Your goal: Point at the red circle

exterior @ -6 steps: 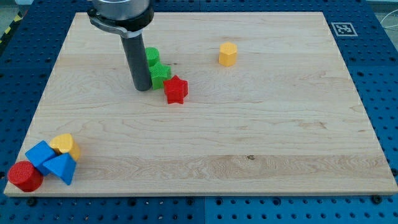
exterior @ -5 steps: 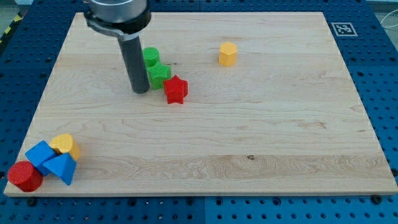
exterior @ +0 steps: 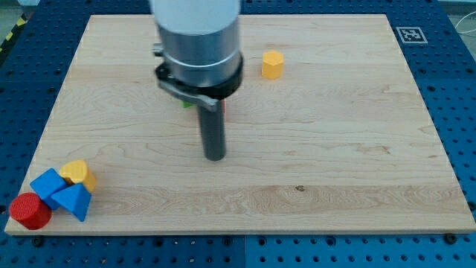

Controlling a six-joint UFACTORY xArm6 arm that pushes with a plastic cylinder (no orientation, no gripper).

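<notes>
My tip [exterior: 214,156] has slid down-right onto bare board, holding nothing, well apart from the red circle [exterior: 30,211]; next, travel toward the view's bottom-left.

A robotics lab bench: pale wooden board [exterior: 335,149] laid over a blue perforated mounting plate [exterior: 457,89], printed fiducial marker [exterior: 409,34] at the board's top right corner, yellow-black hazard tape [exterior: 13,33] past the top left corner.
</notes>
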